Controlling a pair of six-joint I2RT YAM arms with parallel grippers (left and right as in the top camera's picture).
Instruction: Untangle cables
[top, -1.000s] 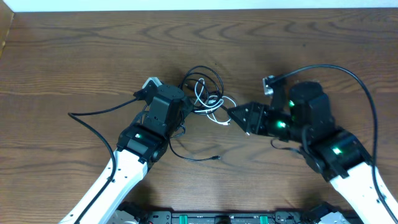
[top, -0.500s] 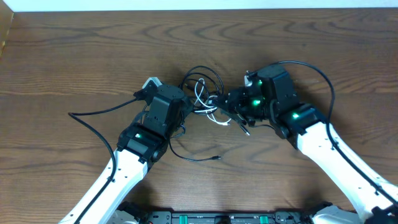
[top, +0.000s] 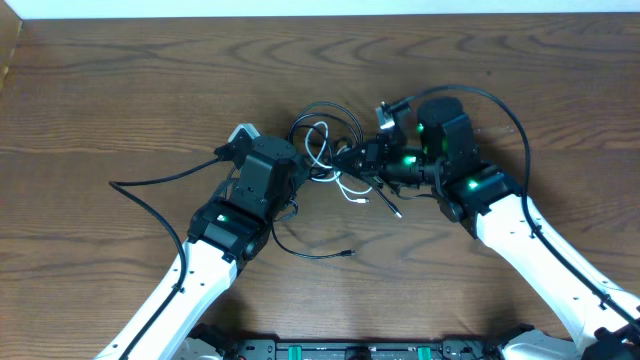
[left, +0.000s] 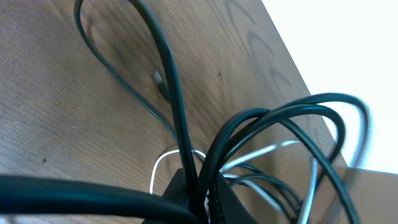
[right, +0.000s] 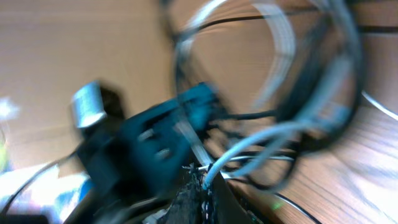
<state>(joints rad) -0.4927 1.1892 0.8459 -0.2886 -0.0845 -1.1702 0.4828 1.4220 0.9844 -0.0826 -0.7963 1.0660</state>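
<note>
Since a second ago our right arm (top: 500, 200) has swung in from the right side of the table (top: 120, 90). The right gripper (top: 347, 159) now sits inside the cables (top: 322, 148), a little farther left than half a second ago. Our left arm (top: 225, 225) has not shifted, and the left gripper (top: 303, 172) stays at the left edge of the cables. The two grippers face each other, near but apart, with the cables bunched between them at mid-table.

From the left wrist we see the left gripper's tips close together at the bottom of the view. They are clamped on a bunch of black cable (left: 171, 93) strands that fan up and out in tall loops. A white cable (left: 163, 163) curves along the wood just behind them.

The right wrist view is badly blurred. We make out the right gripper's tips set narrow, with the white cable running down into the slit between them, so it looks pinched there. Black and white loops arch above, and the left gripper shows as a dark blur beyond.

From overhead, three ends trail out of the cables toward the arm bases. A white end (top: 362, 197) lies just below the grippers, and a black plug (top: 395, 210) lies to its right under the right gripper's body. A thin black tail (top: 345, 253) lies farther down beside the left arm. We cannot tell which strand crosses over which where the cables bunch.
</note>
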